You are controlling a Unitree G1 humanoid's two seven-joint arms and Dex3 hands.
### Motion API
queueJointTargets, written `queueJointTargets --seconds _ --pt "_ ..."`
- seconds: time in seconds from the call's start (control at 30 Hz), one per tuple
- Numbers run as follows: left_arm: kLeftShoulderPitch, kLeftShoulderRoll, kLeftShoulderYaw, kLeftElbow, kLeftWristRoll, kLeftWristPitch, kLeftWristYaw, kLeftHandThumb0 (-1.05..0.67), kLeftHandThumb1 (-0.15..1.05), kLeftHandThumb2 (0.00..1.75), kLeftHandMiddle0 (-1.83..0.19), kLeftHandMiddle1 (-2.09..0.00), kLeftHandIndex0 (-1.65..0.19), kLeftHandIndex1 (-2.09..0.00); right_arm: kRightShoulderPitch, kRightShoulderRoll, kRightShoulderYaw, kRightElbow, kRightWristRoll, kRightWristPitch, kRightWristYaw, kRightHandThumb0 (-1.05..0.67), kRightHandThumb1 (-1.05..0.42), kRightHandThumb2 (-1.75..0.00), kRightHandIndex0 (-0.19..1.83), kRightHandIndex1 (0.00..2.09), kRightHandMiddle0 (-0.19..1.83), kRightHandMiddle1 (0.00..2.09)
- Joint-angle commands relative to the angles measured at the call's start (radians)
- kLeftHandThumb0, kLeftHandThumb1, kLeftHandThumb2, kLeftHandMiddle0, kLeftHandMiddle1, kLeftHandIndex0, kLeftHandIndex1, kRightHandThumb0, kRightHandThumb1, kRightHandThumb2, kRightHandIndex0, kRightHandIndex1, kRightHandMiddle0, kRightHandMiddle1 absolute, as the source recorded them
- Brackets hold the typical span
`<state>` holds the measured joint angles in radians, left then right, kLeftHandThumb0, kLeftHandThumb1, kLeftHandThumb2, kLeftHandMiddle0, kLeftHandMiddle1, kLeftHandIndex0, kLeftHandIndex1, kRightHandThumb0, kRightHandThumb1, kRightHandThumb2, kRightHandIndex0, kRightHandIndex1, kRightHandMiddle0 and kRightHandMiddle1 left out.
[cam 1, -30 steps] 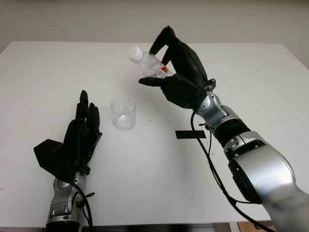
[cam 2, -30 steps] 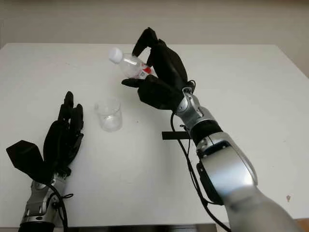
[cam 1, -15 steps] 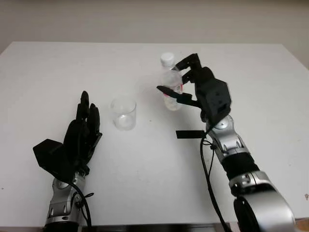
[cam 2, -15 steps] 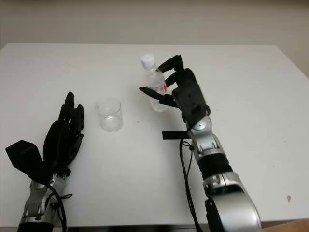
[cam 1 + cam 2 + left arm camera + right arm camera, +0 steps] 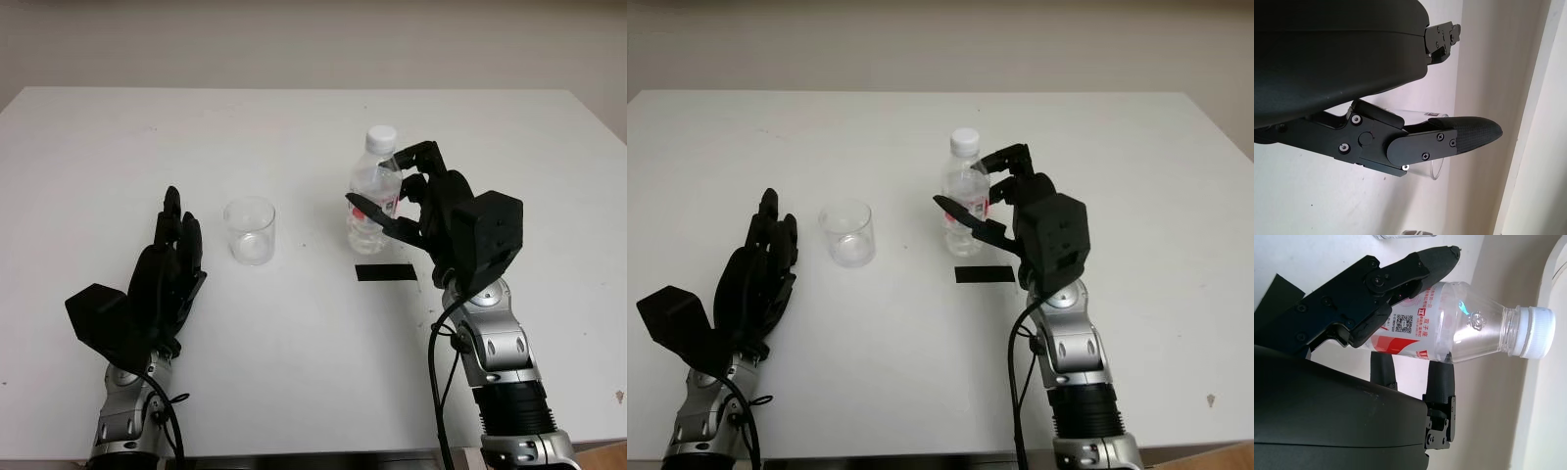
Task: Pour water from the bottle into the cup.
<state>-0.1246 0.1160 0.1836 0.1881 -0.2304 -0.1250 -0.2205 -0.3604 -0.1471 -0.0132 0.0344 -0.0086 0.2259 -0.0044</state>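
Observation:
A clear plastic bottle [image 5: 373, 196] with a white cap and a red label is upright, its base a little above the table just behind a black strip. My right hand [image 5: 388, 184] is shut on it, thumb on one side and fingers on the other, which the right wrist view shows closely around the bottle [image 5: 1449, 333]. An empty clear cup [image 5: 250, 230] stands to the left of the bottle, well apart from it. My left hand [image 5: 168, 262] is open, held edge-up left of the cup, not touching it. The cup's rim [image 5: 1439, 169] shows past that hand's finger.
A black strip [image 5: 384, 272] lies flat on the white table [image 5: 294, 352], just in front of the bottle. The table's far edge meets a pale wall. The right arm's cable hangs below its wrist.
The right hand carried the bottle from a tilted pose near the cup back to the right, turned it upright and lowered it towards the table. The left hand stayed still.

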Motion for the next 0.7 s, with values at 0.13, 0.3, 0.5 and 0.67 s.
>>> queueJointTargets --seconds 0.13,0.3,0.5,0.67 --pt "0.025 0.0 0.0 -0.01 -0.006 0.013 -0.005 -0.77 1.05 0.54 0.19 -0.02 0.19 -0.02 0.011 0.01 -0.003 -0.078 -0.005 0.054 0.002 -0.38 -1.05 -0.46 1.3 2.09 0.89 2.09" --pt "0.03 -0.001 0.005 -0.019 -0.012 0.018 -0.005 -0.76 1.05 0.53 0.19 -0.04 0.19 -0.03 0.021 0.016 0.006 -0.072 -0.037 0.074 -0.024 -0.39 -1.05 -0.45 1.32 2.09 0.91 2.09" --pt "0.03 0.001 0.007 -0.03 -0.013 0.031 0.002 -0.76 1.05 0.53 0.19 -0.05 0.19 -0.04 0.027 0.023 0.009 -0.064 -0.062 0.096 -0.041 -0.39 -1.05 -0.43 1.32 2.09 0.93 2.09" --pt "0.029 0.002 0.009 -0.036 -0.018 0.038 -0.001 -0.76 1.05 0.52 0.19 -0.05 0.19 -0.04 0.033 0.033 0.005 -0.062 -0.072 0.116 -0.053 -0.39 -1.05 -0.42 1.33 2.09 0.95 2.09"
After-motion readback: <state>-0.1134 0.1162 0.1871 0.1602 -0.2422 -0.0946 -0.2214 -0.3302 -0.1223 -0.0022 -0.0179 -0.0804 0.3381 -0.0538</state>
